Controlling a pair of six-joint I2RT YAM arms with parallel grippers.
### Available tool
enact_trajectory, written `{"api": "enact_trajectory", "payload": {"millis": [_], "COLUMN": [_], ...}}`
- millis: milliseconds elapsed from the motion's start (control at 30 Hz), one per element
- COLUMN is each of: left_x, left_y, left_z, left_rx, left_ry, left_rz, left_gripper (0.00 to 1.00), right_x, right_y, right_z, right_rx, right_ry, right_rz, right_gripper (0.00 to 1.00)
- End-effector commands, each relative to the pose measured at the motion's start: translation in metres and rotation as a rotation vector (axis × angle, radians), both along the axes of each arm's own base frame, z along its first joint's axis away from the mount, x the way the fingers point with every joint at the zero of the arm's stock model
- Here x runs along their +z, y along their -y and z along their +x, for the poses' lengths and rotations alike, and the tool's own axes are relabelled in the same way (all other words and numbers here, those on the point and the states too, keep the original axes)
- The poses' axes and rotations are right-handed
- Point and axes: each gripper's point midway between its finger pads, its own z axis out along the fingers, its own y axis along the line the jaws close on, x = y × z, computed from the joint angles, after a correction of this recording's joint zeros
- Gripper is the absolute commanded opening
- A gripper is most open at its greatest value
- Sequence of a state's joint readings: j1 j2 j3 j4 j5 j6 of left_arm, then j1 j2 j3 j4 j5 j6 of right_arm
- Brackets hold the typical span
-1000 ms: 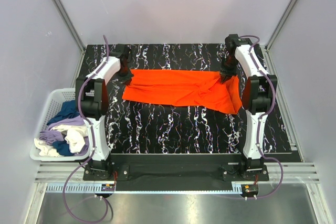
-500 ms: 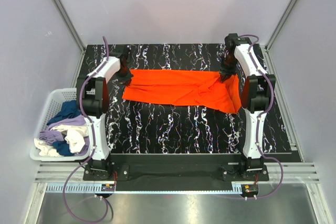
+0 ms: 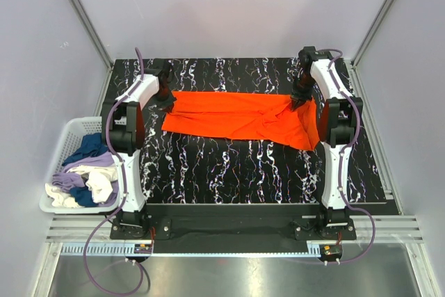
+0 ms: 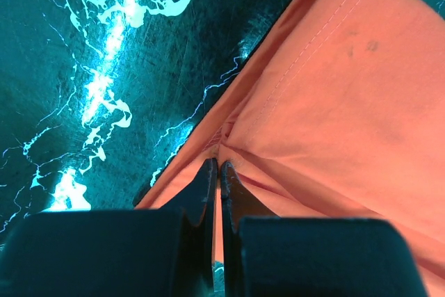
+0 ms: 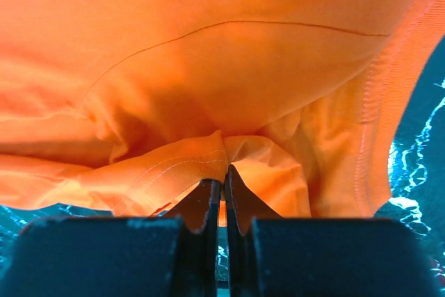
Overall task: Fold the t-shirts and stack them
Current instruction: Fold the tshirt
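Two claws (image 3: 167,101) (image 3: 297,101) on t-shirt (image 3: 236,117) far corners

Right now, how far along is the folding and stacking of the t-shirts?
Early. No folded stack shows. The orange t-shirt lies stretched in a band across the black marbled table, its far corners pinched by the left gripper and the right gripper. The white plastic basket holds a heap of unfolded garments, all yet to fold.
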State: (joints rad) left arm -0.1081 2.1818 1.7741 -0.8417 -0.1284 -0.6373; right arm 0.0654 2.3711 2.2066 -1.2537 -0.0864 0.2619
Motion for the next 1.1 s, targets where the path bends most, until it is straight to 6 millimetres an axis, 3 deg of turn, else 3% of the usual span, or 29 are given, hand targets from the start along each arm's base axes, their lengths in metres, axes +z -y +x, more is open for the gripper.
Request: {"api": "enact_trajectory", "payload": {"millis": [0, 233, 533, 1067], "left_x": [0.011, 0.009, 0.011, 0.01], "left_y": [-0.003, -0.002, -0.002, -0.007], "left_z": [0.014, 0.014, 0.013, 0.005], "left_rx": [0.018, 0.021, 0.023, 0.034], "left_ry": [0.046, 0.044, 0.049, 0.041], "left_rz": [-0.004, -0.013, -0.012, -0.005], "left_gripper": [0.0, 0.0, 0.0, 0.0], "right_x": [0.023, 0.04, 0.043, 0.038], "right_y": [-0.007, -0.022, -0.047, -0.048], "right_z": [0.013, 0.02, 0.027, 0.047], "right_rx": [-0.011, -0.013, 0.038, 0.023], "right_ry": [0.07, 0.112, 0.134, 0.159], "right_rz": [0.052, 0.126, 0.184, 0.177], "right_gripper": [0.0, 0.0, 0.0, 0.0]}}
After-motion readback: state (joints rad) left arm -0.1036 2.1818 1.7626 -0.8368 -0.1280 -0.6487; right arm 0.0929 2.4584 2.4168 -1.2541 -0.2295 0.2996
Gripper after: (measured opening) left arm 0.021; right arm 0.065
